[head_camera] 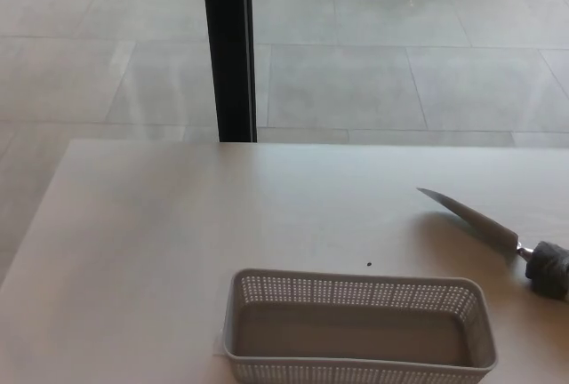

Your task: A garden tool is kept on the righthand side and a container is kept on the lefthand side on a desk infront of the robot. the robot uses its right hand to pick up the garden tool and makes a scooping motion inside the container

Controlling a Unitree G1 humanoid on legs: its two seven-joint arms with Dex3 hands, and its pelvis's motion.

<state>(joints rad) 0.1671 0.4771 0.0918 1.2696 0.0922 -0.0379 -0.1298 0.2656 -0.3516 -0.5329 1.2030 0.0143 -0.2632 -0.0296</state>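
Note:
A garden trowel lies at the right of the pale desk (178, 242). Its narrow metal blade (467, 215) points up and to the left, and a soft shadow falls on the desk beneath it. Its dark grey handle (548, 268) runs off the picture's right edge, so what lies beyond the handle is hidden. A grey perforated plastic container (356, 293) stands near the desk's front edge, left of the trowel, with nothing inside it. Neither of my hands shows in the head view.
A small dark speck (369, 266) lies on the desk just behind the container. Beyond the desk's far edge, a black vertical post (228, 46) stands against a tiled floor.

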